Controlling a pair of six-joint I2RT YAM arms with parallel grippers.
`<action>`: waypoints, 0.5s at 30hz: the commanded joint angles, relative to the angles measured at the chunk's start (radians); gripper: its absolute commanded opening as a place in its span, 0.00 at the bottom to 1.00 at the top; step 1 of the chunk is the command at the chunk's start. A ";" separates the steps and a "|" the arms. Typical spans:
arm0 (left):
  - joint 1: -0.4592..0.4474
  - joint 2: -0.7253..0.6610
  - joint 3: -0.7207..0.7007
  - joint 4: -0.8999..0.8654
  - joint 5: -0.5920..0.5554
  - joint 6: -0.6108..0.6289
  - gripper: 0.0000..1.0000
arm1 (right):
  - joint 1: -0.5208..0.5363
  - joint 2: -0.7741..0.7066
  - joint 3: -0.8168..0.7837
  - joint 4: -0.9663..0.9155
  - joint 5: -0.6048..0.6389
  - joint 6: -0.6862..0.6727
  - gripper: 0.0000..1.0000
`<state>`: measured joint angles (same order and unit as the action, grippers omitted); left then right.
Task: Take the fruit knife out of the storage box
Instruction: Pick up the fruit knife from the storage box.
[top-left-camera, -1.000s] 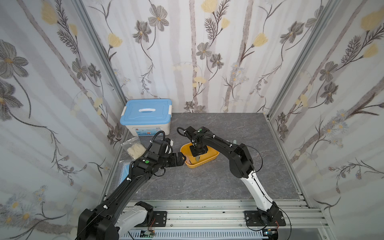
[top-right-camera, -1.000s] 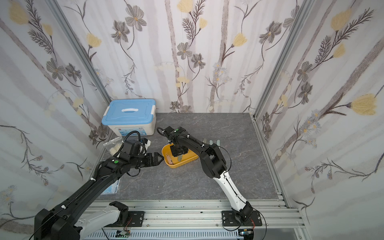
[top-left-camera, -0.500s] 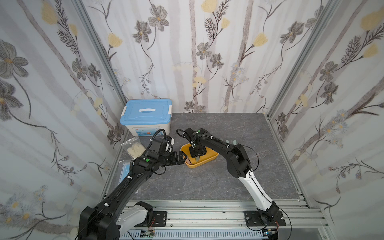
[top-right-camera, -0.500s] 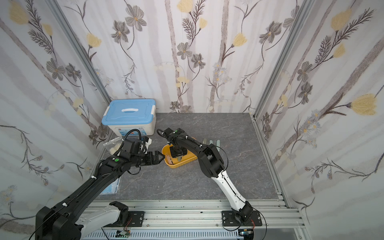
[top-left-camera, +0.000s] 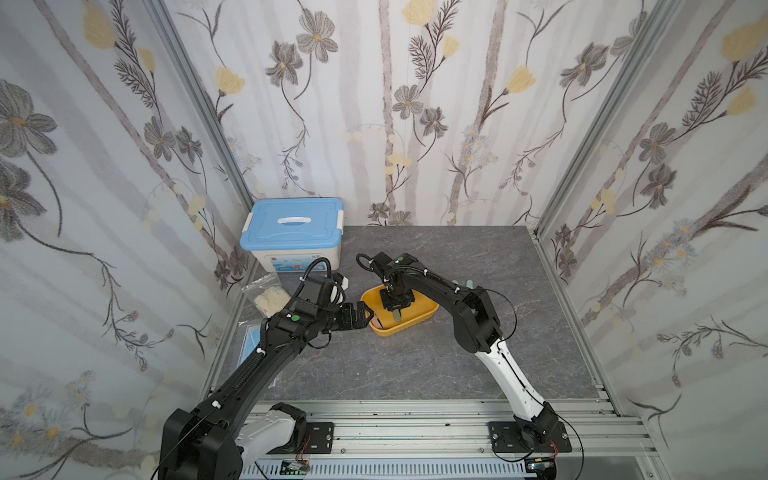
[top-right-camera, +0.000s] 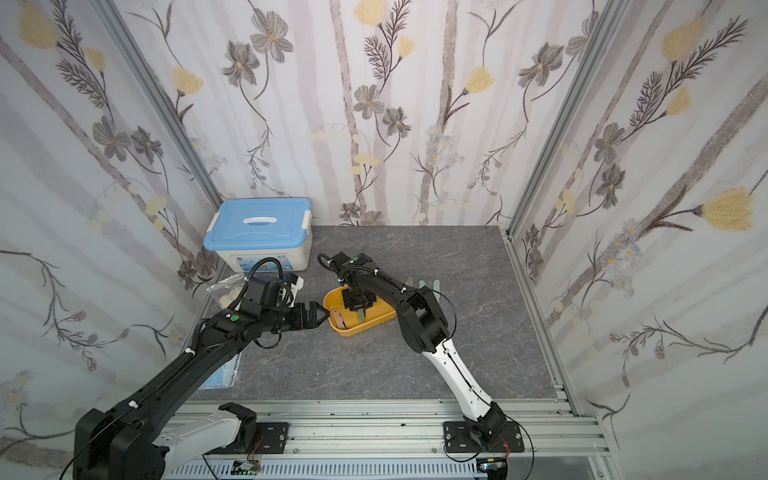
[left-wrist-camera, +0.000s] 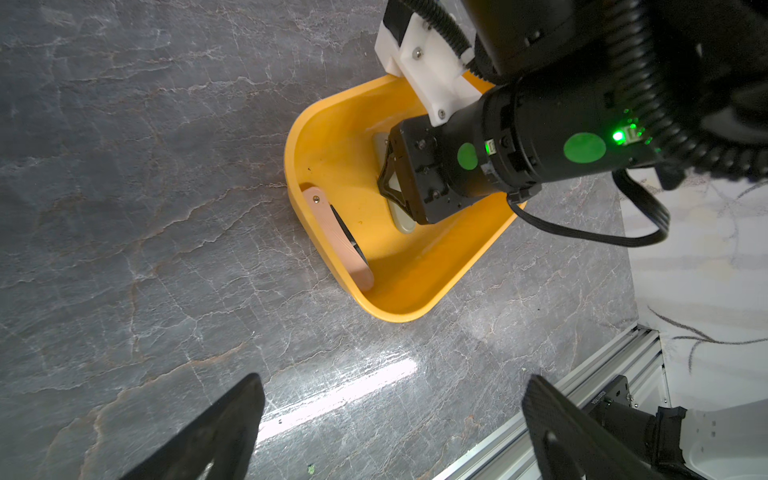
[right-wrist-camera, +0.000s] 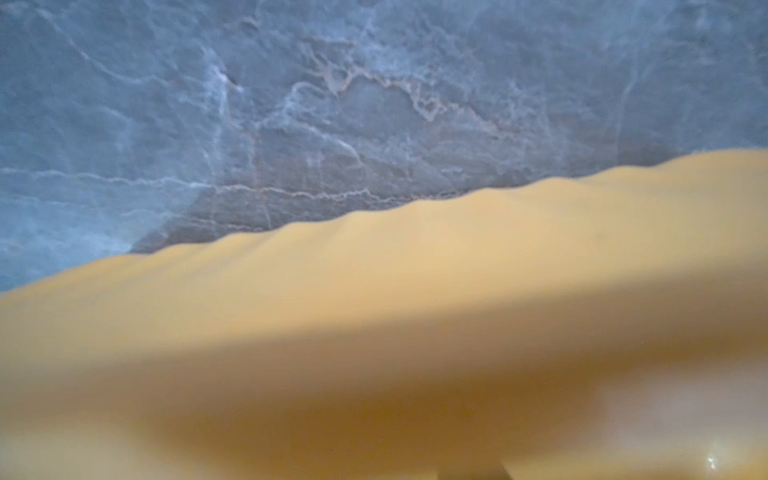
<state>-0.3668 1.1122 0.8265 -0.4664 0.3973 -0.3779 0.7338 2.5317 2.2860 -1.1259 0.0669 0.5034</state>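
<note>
Fruit knife, grey-green and folded, lies inside the shallow mustard-yellow plastic storage box. Right gripper straddles it; grip cannot be told. Left gripper is spread wide just beside the box.

Before me, the shallow mustard-yellow plastic storage box looks smooth and glossy; the grey veined table has a satin sheen.

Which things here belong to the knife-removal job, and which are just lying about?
Job: mustard-yellow shallow plastic tray; grey-green knife beneath the right pincer; pink-handled folding knife against the tray wall.
Lying about: white plastic box with blue lid; clear bag of pale pieces; flat blue packet.
</note>
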 joint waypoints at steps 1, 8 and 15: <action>0.008 0.005 0.004 0.030 0.014 0.010 1.00 | 0.000 0.016 0.001 -0.030 -0.014 -0.009 0.27; 0.009 0.015 0.004 0.047 0.020 0.006 1.00 | 0.000 0.021 -0.010 -0.044 -0.006 -0.014 0.40; 0.011 0.017 0.004 0.047 0.019 0.005 1.00 | -0.005 0.033 -0.011 -0.045 -0.015 -0.010 0.37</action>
<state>-0.3580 1.1282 0.8265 -0.4374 0.4118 -0.3759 0.7296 2.5381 2.2848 -1.1244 0.0597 0.4862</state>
